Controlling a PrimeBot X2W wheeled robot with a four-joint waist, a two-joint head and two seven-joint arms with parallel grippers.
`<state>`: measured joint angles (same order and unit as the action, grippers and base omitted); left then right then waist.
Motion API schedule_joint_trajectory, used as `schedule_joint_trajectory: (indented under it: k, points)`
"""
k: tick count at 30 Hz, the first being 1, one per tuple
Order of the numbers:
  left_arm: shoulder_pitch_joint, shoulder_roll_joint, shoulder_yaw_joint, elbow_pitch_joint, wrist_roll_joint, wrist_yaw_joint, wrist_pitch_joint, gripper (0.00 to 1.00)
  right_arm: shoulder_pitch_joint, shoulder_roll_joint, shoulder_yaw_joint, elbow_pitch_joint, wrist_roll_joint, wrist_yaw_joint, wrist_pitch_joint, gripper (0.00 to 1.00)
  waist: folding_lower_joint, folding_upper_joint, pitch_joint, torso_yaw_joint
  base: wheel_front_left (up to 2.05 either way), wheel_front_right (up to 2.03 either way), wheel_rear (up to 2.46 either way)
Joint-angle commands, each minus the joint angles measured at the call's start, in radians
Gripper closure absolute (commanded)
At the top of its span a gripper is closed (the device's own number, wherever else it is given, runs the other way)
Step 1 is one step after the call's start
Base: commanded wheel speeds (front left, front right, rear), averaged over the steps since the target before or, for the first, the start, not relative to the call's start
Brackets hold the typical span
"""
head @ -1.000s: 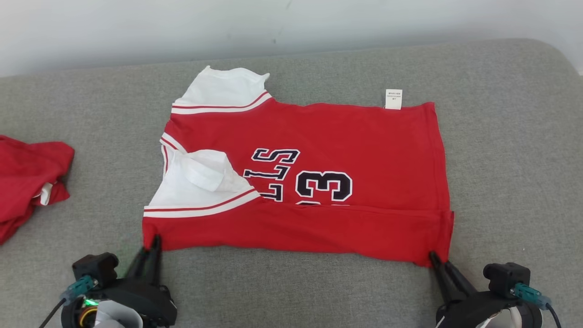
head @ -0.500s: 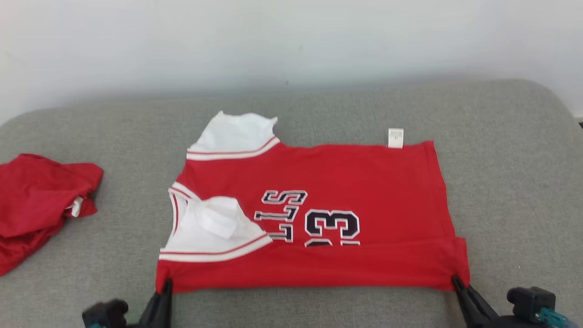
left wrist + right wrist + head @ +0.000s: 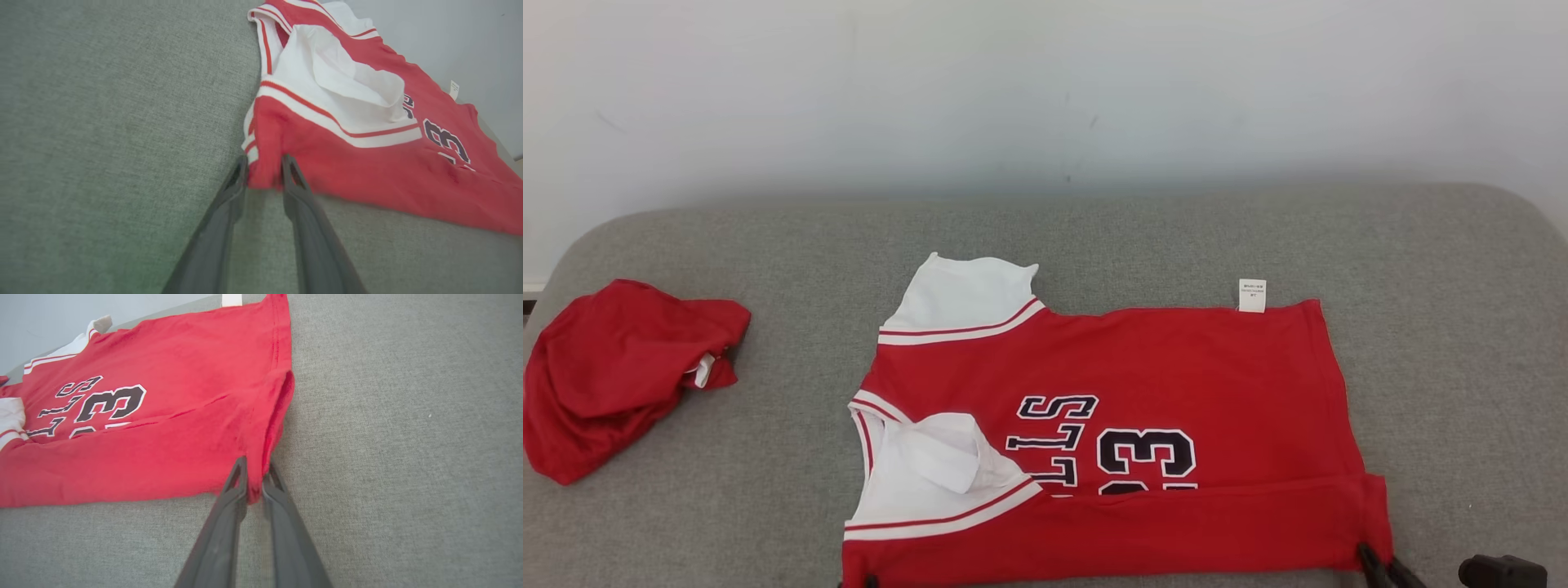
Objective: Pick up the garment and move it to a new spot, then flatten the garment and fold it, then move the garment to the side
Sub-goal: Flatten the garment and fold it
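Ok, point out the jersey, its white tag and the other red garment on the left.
red jersey (image 3: 1274, 449), head view, plain red cloth right of the number.
white tag (image 3: 1252, 295), head view, middle of the tag, at the jersey's far edge.
crumpled red garment (image 3: 613, 367), head view, middle of the heap.

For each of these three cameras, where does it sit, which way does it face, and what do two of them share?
Head view: on the robot's head, facing forward and down over the grey cushion at the red jersey; right fingers at the bottom edge.
Left wrist view: low on the left arm, looking along the left fingers clamping the jersey's sleeve-side corner.
Right wrist view: low, looking along the right fingers pinching the hem corner.
Shared: all three show the printed number.
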<state>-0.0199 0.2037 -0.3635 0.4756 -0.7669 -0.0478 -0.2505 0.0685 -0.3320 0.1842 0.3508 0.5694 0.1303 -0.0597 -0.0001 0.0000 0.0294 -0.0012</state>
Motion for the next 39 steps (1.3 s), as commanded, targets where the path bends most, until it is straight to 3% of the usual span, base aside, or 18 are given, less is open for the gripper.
schedule_joint_trajectory:
  k: [1,9,15,21,39]
  points:
    - [0.005,0.004,0.001,-0.003,0.01,0.003,-0.004,0.0,0.011,0.006,-0.008,-0.005,-0.01,0.001,0.004,0.0,0.0001,0.0,-0.004,0.001,0.0,0.0,0.0]
    - [0.005,0.007,0.072,-0.079,0.056,0.03,-0.016,0.0,-0.003,0.047,-0.073,-0.079,-0.069,0.001,-0.023,0.0,0.0001,0.0,-0.03,-0.018,0.0,0.0,0.0]
    - [0.024,-0.009,0.226,-0.256,0.195,0.049,-0.015,0.0,-0.025,0.107,-0.103,-0.161,-0.121,0.001,-0.102,0.0,0.0001,0.0,-0.046,-0.035,0.0,0.0,0.0]
    - [0.027,0.002,0.295,-0.34,0.311,0.053,-0.015,0.0,-0.036,0.156,-0.12,-0.214,-0.186,0.001,-0.154,0.0,0.0001,0.0,-0.052,-0.039,0.0,0.0,0.0]
    - [0.07,-0.004,0.293,-0.366,0.45,0.04,-0.015,0.0,0.005,0.229,-0.152,-0.263,-0.3,0.001,-0.197,0.0,0.0001,0.0,-0.048,-0.027,0.0,0.0,0.0]
